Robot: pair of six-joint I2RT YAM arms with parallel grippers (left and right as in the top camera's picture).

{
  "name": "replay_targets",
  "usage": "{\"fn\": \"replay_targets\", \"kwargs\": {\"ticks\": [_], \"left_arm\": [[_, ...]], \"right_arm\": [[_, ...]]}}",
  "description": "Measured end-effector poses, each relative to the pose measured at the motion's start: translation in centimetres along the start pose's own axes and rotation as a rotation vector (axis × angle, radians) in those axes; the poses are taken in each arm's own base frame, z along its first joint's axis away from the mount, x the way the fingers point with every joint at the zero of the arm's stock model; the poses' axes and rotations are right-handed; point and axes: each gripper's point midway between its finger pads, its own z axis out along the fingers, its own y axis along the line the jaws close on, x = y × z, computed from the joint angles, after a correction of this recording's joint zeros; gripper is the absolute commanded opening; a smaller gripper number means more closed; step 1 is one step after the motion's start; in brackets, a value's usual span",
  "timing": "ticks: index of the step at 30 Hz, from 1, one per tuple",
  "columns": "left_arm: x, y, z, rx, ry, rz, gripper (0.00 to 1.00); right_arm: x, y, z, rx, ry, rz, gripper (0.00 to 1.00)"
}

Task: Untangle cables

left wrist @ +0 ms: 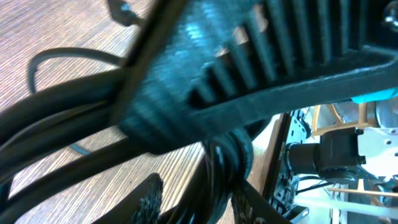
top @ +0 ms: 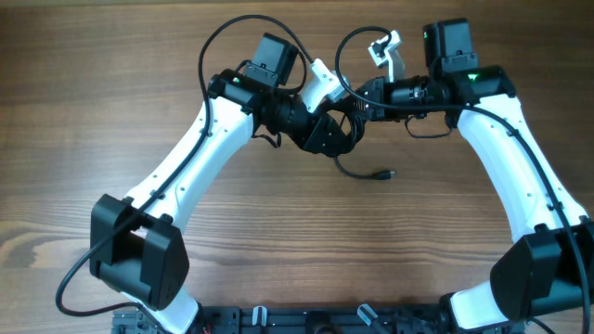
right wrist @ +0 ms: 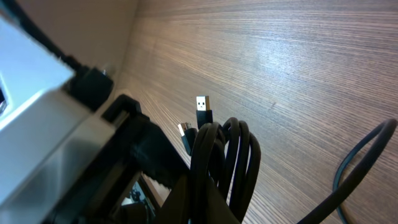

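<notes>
The cables (top: 342, 128) are a black bunch held above the table centre, where both grippers meet. One loose strand trails down to a small plug (top: 388, 173) lying on the wood. My left gripper (top: 329, 134) has the bunch (left wrist: 225, 158) between its fingers (left wrist: 199, 194), pressed against the right finger. My right gripper (top: 360, 104) is shut on looped strands (right wrist: 231, 152) that rise from its jaws (right wrist: 214, 202). Two plug ends (right wrist: 202, 107) stick up beside the loops. The right gripper's ribbed black body (left wrist: 249, 68) fills the top of the left wrist view.
Thicker black robot wires (top: 209, 51) (top: 345, 46) loop above the left arm and by the right wrist. One wire (right wrist: 364, 162) curves at the right of the right wrist view. The table's far edge, with equipment beyond it (left wrist: 336, 155), shows in the left wrist view.
</notes>
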Motion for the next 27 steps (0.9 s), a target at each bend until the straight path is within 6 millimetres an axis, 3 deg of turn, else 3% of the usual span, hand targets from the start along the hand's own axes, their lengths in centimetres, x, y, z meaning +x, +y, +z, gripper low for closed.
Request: {"fn": "replay_targets", "kwargs": {"ticks": [14,20,27], "left_arm": [[-0.62,-0.87,0.1,0.049,-0.025,0.021,0.27],[-0.47,-0.72,0.26,0.043,-0.018,0.02,0.04],[-0.43,-0.51,0.27,0.033,-0.015,0.011,0.04]], "right_arm": [[0.0,-0.01,0.01,0.0,0.0,0.001,0.04],[0.01,-0.02,0.01,0.0,0.0,0.004,0.04],[0.02,-0.6,0.0,0.034,-0.002,0.034,0.04]]}}
